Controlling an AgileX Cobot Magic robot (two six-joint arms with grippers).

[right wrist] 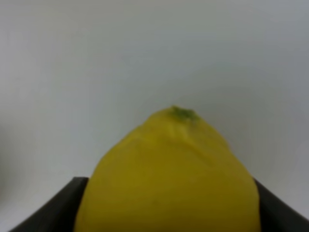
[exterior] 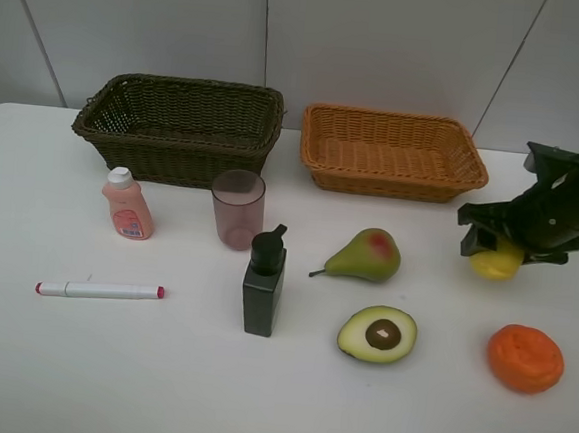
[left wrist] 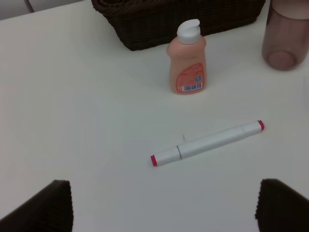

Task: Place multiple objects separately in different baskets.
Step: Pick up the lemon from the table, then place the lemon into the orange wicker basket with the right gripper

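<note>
The right claw [exterior: 495,251] gripped the toy lemon [exterior: 499,264], which probably belonged next in the orange-tan basket [exterior: 398,116], while the left claw [left wrist: 164,208] gaped wide near the marker [left wrist: 207,143].

In the exterior high view, the top of the toy lemon [exterior: 498,263] is hidden under the right gripper [exterior: 503,248], and the arm is cut off at the frame edge. In the right wrist view the lemon is blurred and cropped. In the left wrist view, the dark olive-brown basket [left wrist: 159,24] and the translucent pinkish cup [left wrist: 285,38] are cropped. Of the left gripper [left wrist: 164,212] only two dark fingertips [left wrist: 46,208] are seen. The label print on the peach-pink bottle [left wrist: 187,58] cannot be read.
</note>
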